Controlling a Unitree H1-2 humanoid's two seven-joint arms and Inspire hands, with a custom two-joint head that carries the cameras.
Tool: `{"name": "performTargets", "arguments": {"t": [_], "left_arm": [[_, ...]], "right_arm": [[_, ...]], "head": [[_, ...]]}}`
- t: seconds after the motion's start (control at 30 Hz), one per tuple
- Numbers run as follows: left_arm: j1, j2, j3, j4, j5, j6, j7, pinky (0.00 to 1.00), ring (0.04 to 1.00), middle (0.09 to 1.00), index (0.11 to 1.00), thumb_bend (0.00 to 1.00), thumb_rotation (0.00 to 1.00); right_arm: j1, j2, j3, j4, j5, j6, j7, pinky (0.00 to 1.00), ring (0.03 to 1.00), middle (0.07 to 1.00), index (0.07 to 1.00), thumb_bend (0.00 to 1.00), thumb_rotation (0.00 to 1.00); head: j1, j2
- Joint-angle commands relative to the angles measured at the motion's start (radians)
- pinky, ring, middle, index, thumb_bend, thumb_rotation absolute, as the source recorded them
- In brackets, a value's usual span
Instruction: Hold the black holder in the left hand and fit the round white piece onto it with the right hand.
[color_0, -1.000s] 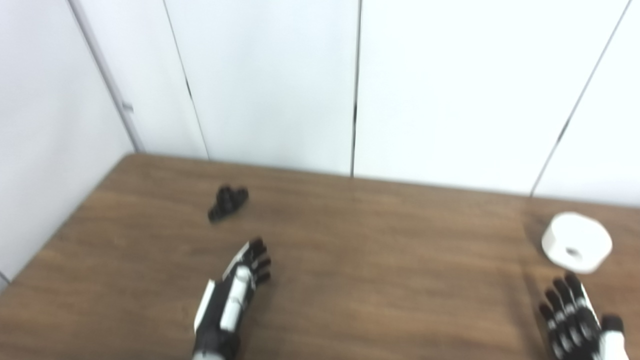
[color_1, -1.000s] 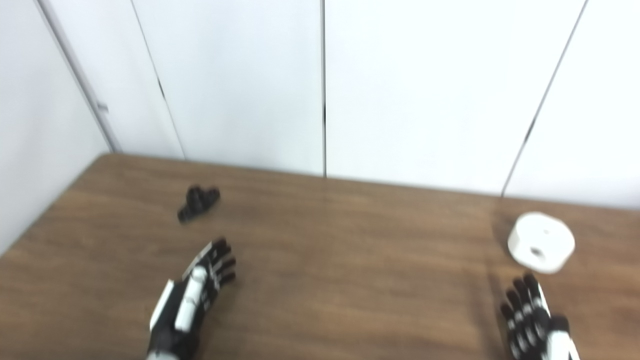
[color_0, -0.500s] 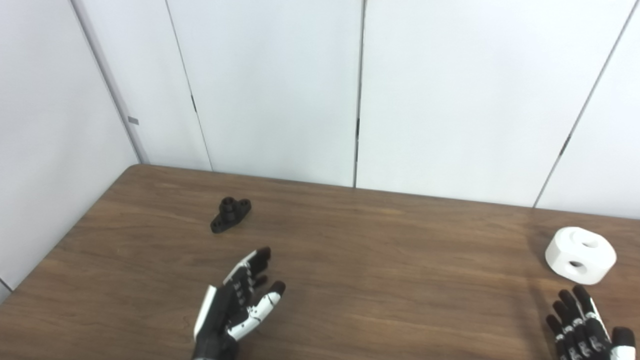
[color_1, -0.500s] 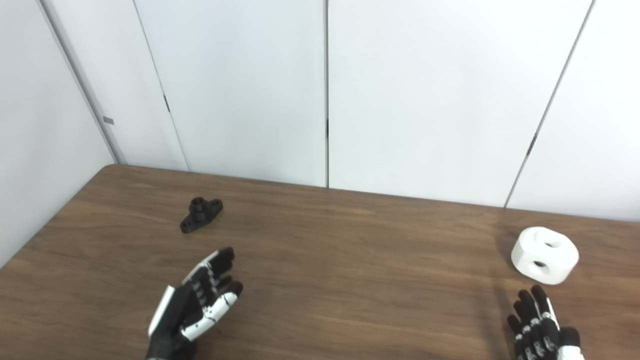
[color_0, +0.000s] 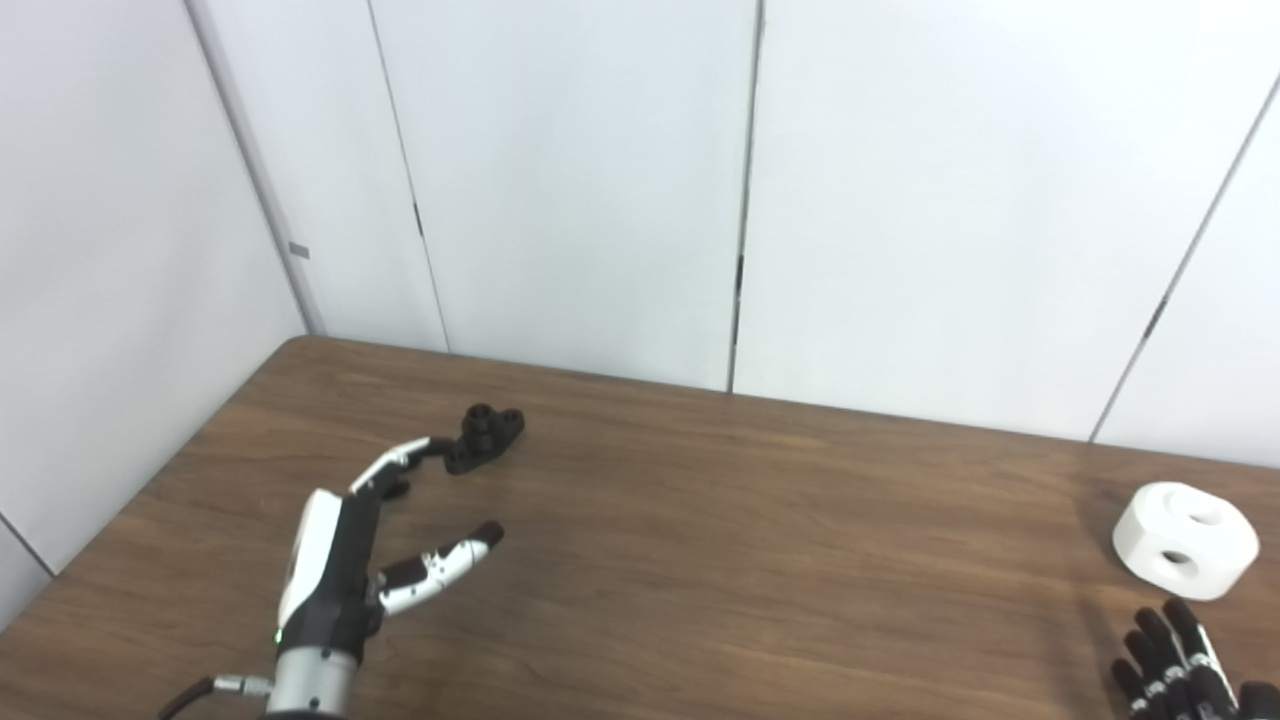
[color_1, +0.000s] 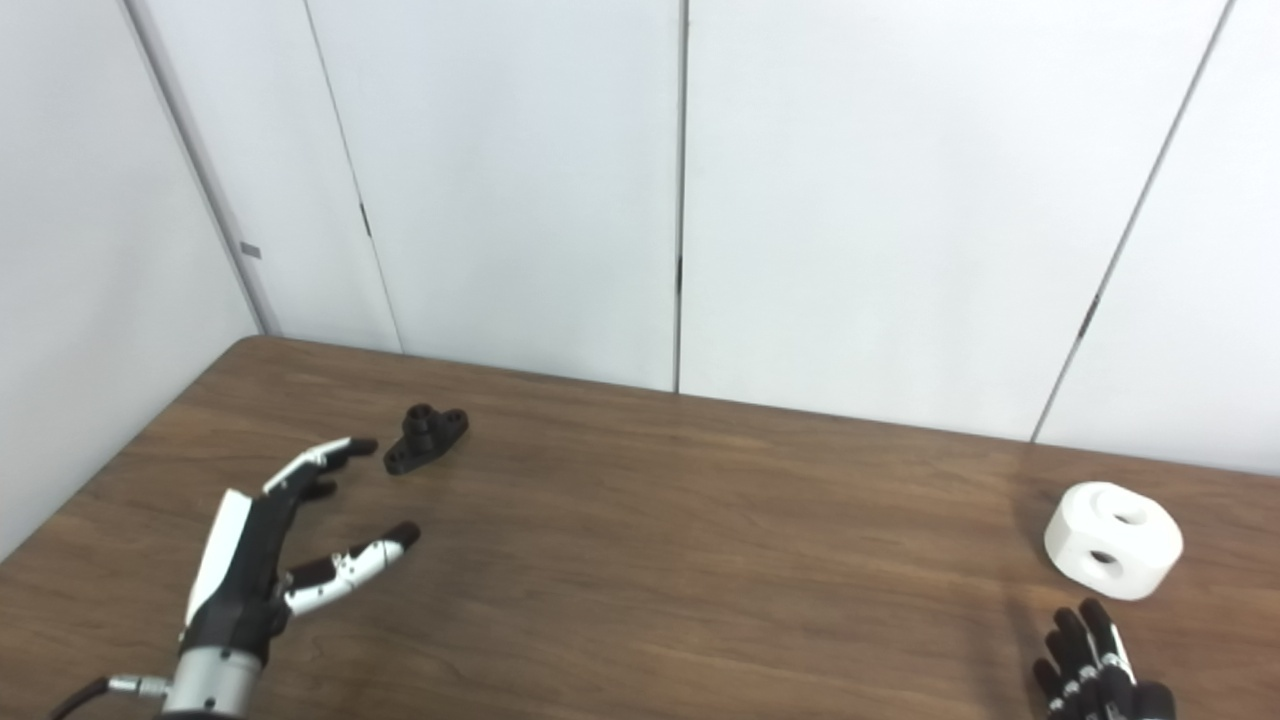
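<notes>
Your left hand (color_0: 345, 560) has swung out to the left and reached forward since half a second ago, and its thumb has spread wide from the fingers. Allow for the camera, though: the whole scene has slid a little to the right and down, so your head has turned as well, and the parts on the table have not moved by themselves.

Nearest to you, at the bottom right corner, only the dark fingertips of your right hand (color_1: 1095, 670) show above the frame edge. They point forward and lie slightly apart, with nothing between them, so that hand is empty. Just beyond them, apart from the fingertips, the round white piece (color_1: 1113, 540) sits flat on the wooden table (color_0: 760, 540), with one hole in its top and another in its side facing you.

On the left, your left hand stands edge-up above the tabletop, palm turned toward the middle, fingers stretched forward and thumb angled out to the right. It grips nothing. The tip of its foremost finger lies just beside the near end of the black holder (color_0: 485, 438); you cannot tell from these views whether they touch. That holder lies on the table toward the far left, well apart from the white piece. Behind the table stand plain white wall panels (color_0: 580, 180).
</notes>
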Motion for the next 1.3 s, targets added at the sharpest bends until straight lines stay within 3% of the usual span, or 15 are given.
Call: {"name": "performTargets", "arguments": {"t": [0.0,0.3,0.4,0.73,1.13,1.27], "left_arm": [[-0.047,0.046,0.010,-0.018,0.069,0.009,0.023,0.86,0.882,0.864,0.757,0.79,0.22],[-0.144,0.105,0.027,0.151,0.173,-0.010,0.120,0.73,0.854,0.861,0.718,0.81,0.19],[-0.166,0.125,0.015,0.197,0.210,0.003,0.132,0.72,0.861,0.859,0.714,0.82,0.22],[-0.213,0.154,-0.015,0.356,0.221,-0.040,0.212,0.81,0.875,0.843,0.659,0.83,0.26],[-0.272,0.203,-0.080,0.489,0.254,-0.003,0.204,0.98,0.919,0.871,0.652,0.83,0.31],[-0.290,0.211,-0.101,0.534,0.281,0.025,0.208,1.00,0.948,0.889,0.656,0.85,0.32]], "right_arm": [[0.034,0.014,0.007,0.056,0.001,-0.018,0.000,1.00,0.990,0.971,1.000,0.54,1.00],[0.037,0.016,0.009,0.046,-0.011,-0.008,-0.013,1.00,0.987,0.965,1.000,0.54,1.00],[0.038,0.014,0.011,0.046,-0.016,-0.008,-0.014,1.00,0.993,0.969,1.000,0.55,1.00],[0.043,0.018,0.013,0.036,-0.004,0.001,-0.016,0.98,0.994,0.972,1.000,0.54,1.00],[0.048,0.019,0.023,0.016,-0.019,0.014,-0.029,0.97,0.992,0.967,0.999,0.56,1.00],[0.050,0.022,0.025,0.017,-0.017,0.012,-0.031,0.98,0.992,0.963,0.998,0.57,1.00]], "head": [[-0.001,0.001],[-0.006,0.008],[-0.006,0.008],[-0.013,0.015],[-0.027,0.023],[-0.032,0.024]]}}
